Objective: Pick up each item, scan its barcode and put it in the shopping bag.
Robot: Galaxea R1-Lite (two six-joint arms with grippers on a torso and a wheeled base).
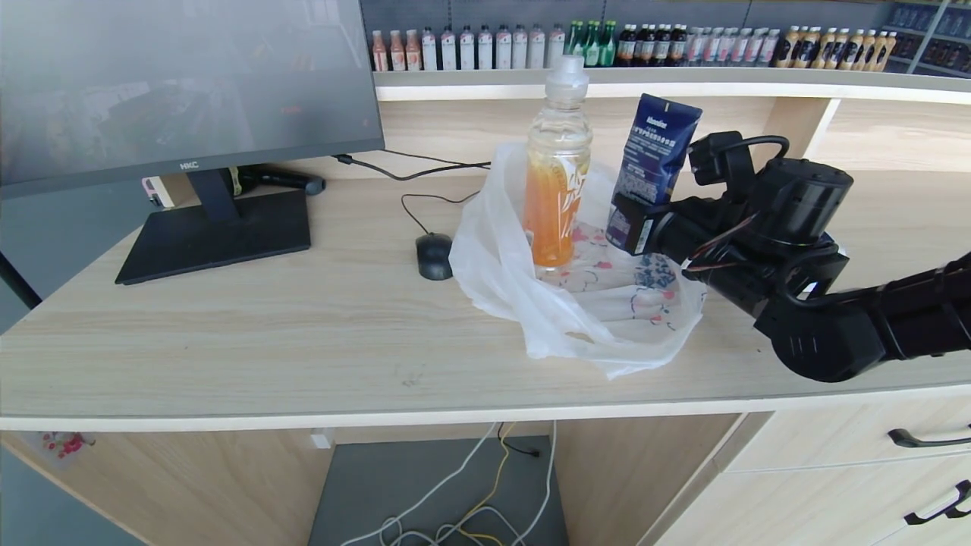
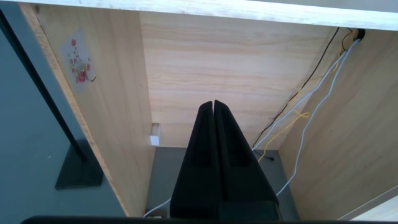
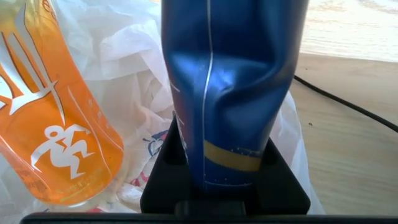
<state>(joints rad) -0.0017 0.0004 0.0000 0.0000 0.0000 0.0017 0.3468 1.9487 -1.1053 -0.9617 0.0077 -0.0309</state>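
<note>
Right tool clamped on blue pouch, beside orange bottle standing in shopping bag, left tool closed, empty

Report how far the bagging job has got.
Done: the bottle stands in the bag on the counter. In hand: the right gripper is shut on the blue pouch, held upright beside the bottle, above the bag. The left gripper is shut, below the counter. Left: put the pouch in the bag; whether it was scanned cannot be told.
</note>
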